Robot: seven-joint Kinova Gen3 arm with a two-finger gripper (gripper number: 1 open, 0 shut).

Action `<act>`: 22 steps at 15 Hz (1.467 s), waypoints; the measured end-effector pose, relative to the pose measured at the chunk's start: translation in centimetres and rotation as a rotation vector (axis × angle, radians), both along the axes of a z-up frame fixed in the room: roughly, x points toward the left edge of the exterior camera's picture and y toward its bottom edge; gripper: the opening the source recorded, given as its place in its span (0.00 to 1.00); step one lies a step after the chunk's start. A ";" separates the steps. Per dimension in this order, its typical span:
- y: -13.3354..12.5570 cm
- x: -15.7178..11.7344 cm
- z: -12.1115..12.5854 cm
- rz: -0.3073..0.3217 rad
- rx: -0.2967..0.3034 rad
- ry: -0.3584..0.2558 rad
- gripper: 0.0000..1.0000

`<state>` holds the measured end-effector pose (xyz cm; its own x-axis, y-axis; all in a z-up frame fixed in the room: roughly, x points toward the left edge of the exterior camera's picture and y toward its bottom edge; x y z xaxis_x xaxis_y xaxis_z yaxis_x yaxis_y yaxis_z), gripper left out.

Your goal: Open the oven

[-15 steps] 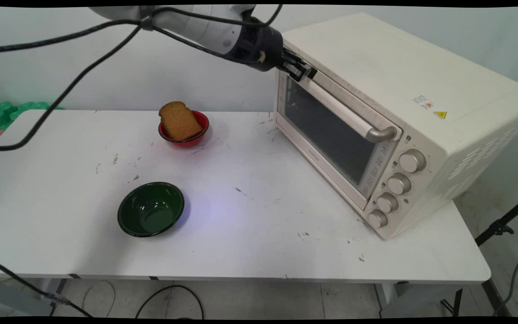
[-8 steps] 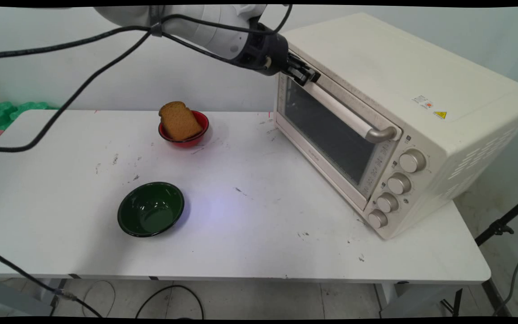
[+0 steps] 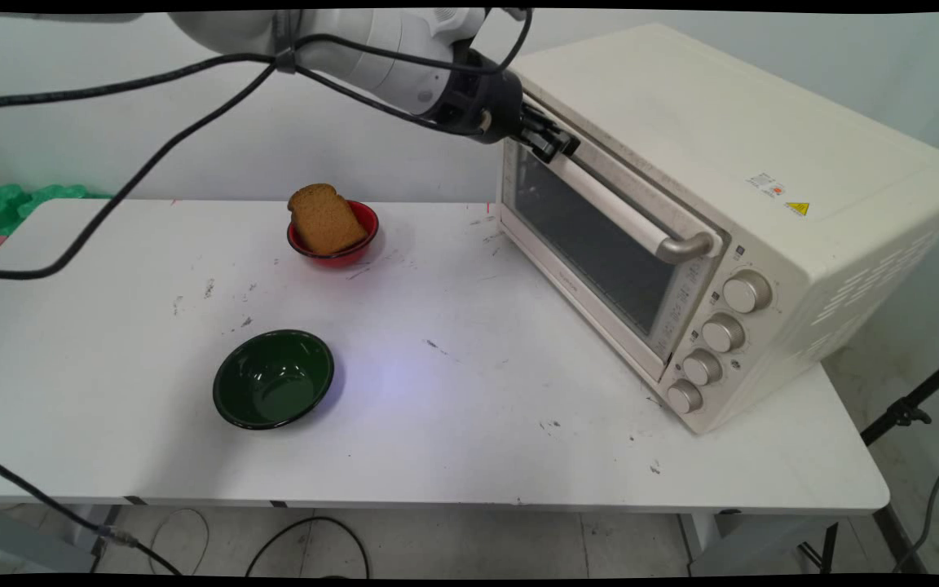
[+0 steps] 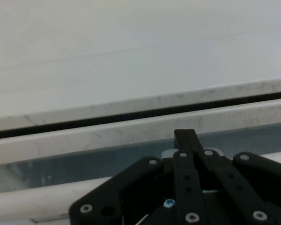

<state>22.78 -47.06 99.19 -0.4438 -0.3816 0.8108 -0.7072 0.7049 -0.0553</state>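
A: Pincer (image 3: 553,140) up in the upper middle of the frame, right at the left end of the handle (image 3: 624,212) on the oven (image 3: 722,139). Reaching in from the upper left, black cables (image 3: 152,147) trailing behind

B: Fingers (image 4: 185,140) pressed together in the hand view, nothing visible between them. Poking up past the pale handle bar toward the top edge of the door (image 3: 592,244). Hooked or merely touching, impossible to say from here

A: And a change since a second ago! Dark slit now along the top of the door, between it and the oven's body. Not there before. Handle's right end sitting a shade lower and further left in the frame too

B: Same slit in the hand view, a thin black line running straight across the middle. Door tipped out just a crack, then, nowhere near flat

A: Pincer itself shifted as well, first right, now slightly down

B: Elsewhere, no movement at all. Slice of bread (image 3: 324,218) leaning in the red bowl (image 3: 359,244), centre left toward the back of the table (image 3: 478,424)

A: Green bowl (image 3: 274,379) lower left of centre, well apart from the red one, nothing in it. Oven filling the right half of the frame, knobs at its lower right corner
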 end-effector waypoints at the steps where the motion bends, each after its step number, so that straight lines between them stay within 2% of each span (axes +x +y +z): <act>1: 0.1 0.1 -0.1 -0.001 0.001 -0.003 0.00; 14: 2.7 1.8 -1.2 -0.030 0.024 -0.059 0.00; 22: 4.4 3.5 -3.1 -0.030 0.053 -0.099 0.00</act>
<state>26.26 -42.65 96.05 -0.5328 -0.4083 0.7413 -0.6788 0.7292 -0.0862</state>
